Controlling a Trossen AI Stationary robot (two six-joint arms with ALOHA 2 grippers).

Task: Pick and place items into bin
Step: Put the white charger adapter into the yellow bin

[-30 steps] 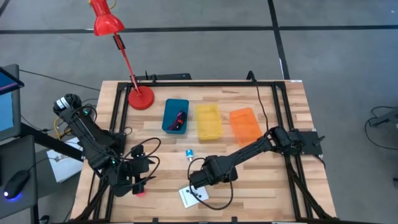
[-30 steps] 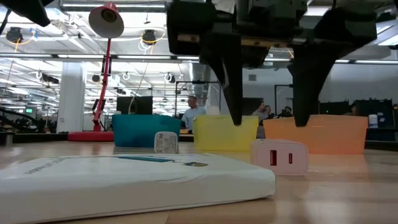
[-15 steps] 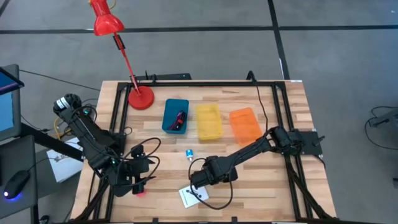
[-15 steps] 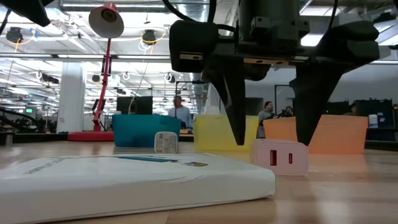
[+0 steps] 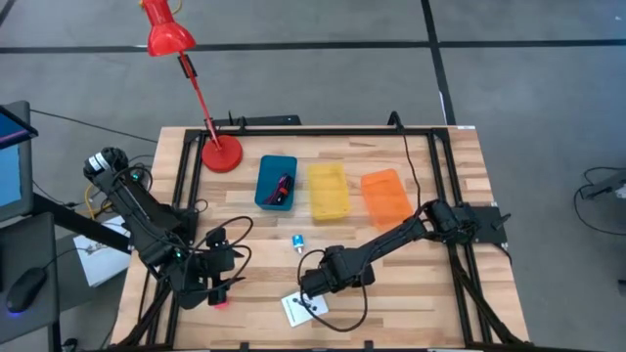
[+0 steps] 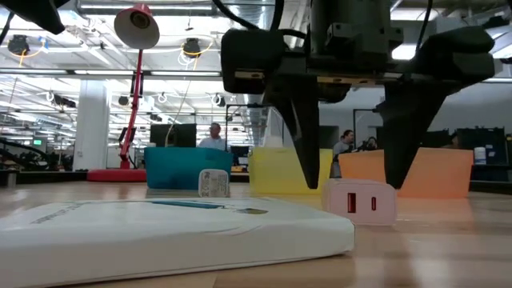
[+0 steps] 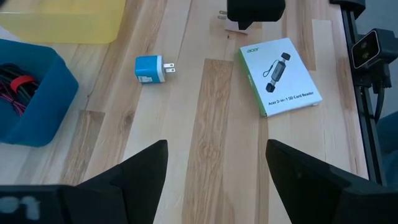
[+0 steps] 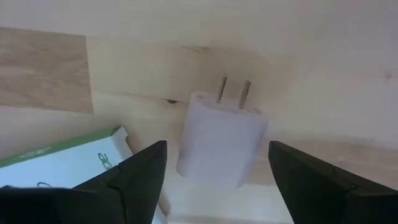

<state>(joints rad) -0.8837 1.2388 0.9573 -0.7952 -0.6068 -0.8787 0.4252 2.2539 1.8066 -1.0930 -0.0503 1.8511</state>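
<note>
A white plug charger lies flat on the wooden table, prongs pointing away. My right gripper hangs over it, pointing down, open, one finger on either side and clear of it. Just nearer lies a white-and-green card-reader box. A small blue plug rests on its side between the charger and the bins. The blue bin holds a dark red cord. My left gripper waits open at the table's near left, tilted down.
A yellow bin and an orange bin stand beside the blue one. A red desk lamp stands at the far left. A small pink-red piece lies by my left gripper. People move in the room beyond.
My right gripper has sunk a little toward the table, so its open fingers now reach down on both sides of the white charger. The charger and the box have not moved.
</note>
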